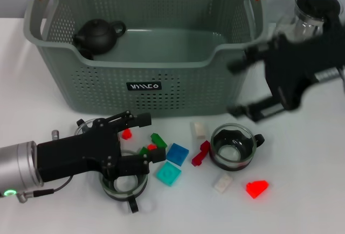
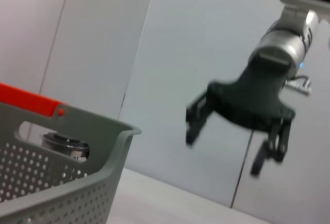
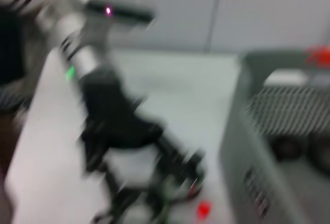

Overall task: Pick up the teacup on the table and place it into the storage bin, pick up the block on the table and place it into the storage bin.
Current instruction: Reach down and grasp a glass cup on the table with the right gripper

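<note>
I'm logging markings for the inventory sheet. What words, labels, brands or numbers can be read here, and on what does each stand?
Small black label with white lettering on the front wall of the storage bin: too stylised and small to read for certain.
No other readable text on the cups, blocks, teapot or grippers.

Most of the storage bin (image 1: 161, 77) floor lies bare; only a black teapot (image 1: 98, 34) fills its far left corner. In front of the bin, the bench (image 1: 302, 201) is crowded: small blocks (image 1: 177, 153) lie between two glass teacups (image 1: 233, 146), and the left hand (image 1: 141, 139) hangs over the left one. The right hand (image 1: 242, 88) stands open beside the bin's right wall, a glass pot (image 1: 311, 15) just behind it
</note>
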You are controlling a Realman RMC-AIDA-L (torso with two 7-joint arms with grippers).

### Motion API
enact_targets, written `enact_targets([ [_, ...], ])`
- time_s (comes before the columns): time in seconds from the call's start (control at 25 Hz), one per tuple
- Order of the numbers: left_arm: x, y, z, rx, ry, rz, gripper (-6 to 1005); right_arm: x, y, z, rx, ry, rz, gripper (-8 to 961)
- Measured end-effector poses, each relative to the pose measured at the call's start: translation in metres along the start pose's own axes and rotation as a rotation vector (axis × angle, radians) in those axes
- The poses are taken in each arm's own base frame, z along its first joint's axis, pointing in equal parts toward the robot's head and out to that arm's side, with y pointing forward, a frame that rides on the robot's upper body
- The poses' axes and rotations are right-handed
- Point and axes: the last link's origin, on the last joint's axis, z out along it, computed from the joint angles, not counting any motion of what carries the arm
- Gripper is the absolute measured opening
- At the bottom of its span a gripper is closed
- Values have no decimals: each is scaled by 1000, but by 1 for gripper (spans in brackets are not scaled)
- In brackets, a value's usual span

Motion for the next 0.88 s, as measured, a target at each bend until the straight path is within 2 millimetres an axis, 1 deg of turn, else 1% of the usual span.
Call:
enact_targets([
  [0.2, -1, 1, 1, -3, 0, 33, 876, 19, 5, 5, -38, 170, 22, 826],
  [0.36, -3, 1, 1, -1, -13, 34, 876, 29, 10, 16, -73, 311, 8, 825],
  [0.56, -4, 2, 1, -3, -15, 31, 876, 28, 10, 26, -97, 350, -16, 825],
  [0.88, -8, 4, 1, -16, -42, 30, 876, 26, 11, 54, -129, 415, -117, 819],
])
